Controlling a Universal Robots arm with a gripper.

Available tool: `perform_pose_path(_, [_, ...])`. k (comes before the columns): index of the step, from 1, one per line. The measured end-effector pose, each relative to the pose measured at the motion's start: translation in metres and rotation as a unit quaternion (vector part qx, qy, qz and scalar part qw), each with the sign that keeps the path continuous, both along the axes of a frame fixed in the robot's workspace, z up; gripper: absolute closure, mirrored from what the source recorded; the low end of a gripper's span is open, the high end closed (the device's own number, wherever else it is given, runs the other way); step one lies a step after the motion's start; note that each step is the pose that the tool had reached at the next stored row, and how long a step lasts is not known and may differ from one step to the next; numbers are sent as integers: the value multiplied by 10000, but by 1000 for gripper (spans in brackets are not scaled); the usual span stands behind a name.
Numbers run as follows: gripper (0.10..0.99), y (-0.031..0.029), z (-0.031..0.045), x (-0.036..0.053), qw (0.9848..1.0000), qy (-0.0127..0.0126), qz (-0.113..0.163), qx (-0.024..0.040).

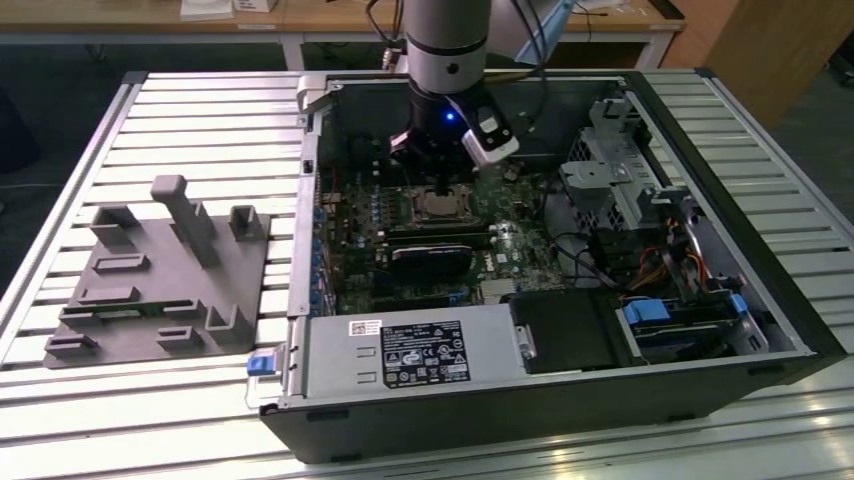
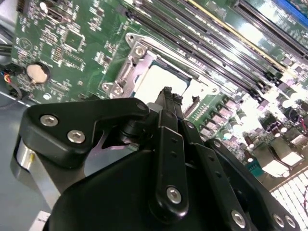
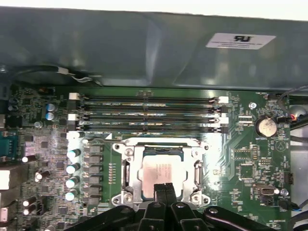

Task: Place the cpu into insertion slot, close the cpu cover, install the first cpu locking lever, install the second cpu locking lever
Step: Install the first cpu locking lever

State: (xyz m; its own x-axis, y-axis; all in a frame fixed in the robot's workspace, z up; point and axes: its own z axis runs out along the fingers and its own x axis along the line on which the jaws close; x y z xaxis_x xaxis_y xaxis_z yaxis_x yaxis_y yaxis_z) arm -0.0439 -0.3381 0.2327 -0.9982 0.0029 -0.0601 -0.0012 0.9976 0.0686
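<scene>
Black gripper [image 3: 163, 188], fingertips pressed together, by a small square grey-bronze cpu [image 3: 161, 172] (thin silvery metal cover [image 3: 136, 168] framing it) on green circuit board [image 3: 246, 161].

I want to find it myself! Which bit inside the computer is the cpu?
Look into the open black computer case, at the green circuit board inside. Beside the long black memory slots sits a silvery square metal frame. The cpu is the small flat grey-bronze square inside it, the only plain shiny tile among bumpy parts.
</scene>
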Motion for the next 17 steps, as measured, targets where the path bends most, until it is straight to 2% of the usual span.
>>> perform_pose_path(17, [980, 0, 0, -276, 10000, -27, 0, 0])
